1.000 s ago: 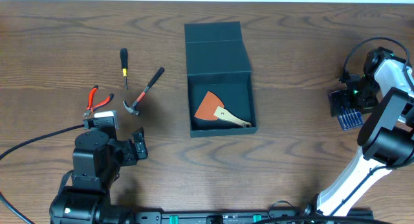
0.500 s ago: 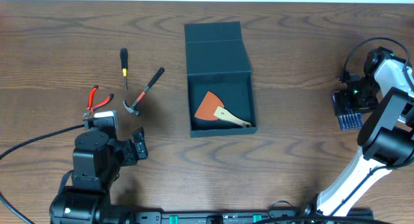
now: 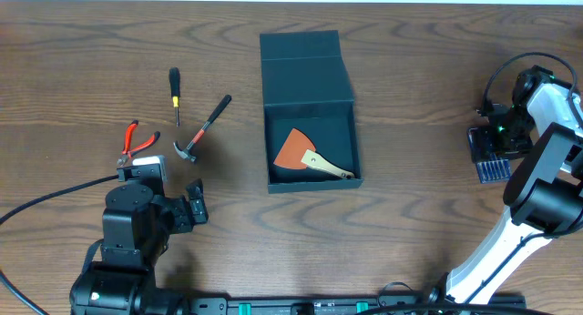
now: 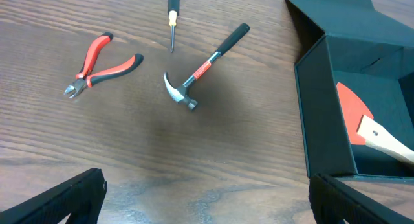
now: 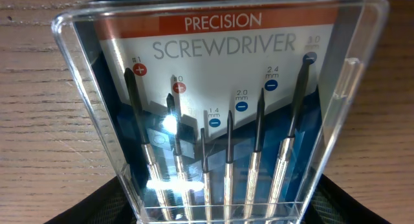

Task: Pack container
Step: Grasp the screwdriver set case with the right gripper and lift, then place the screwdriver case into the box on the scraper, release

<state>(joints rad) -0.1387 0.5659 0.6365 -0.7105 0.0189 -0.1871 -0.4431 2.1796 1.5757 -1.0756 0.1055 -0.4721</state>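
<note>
Wooden table (image 3: 410, 233), right edge: right claw (image 3: 488, 149) has just narrowed onto the screwdriver case (image 5: 226, 88).
Fingers press both case sides, apparently gripping. Container (image 3: 305, 74) sits open mid-table, well apart, 1 scraper (image 3: 308, 156) inside; the case looks the next load. Left claw (image 4: 208, 197) gapes wide.

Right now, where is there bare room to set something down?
The widest bare table lies between the container and the screwdriver case at far right. More lies on the near side of the container. Crowded at left: pliers, hammer, screwdriver.
</note>
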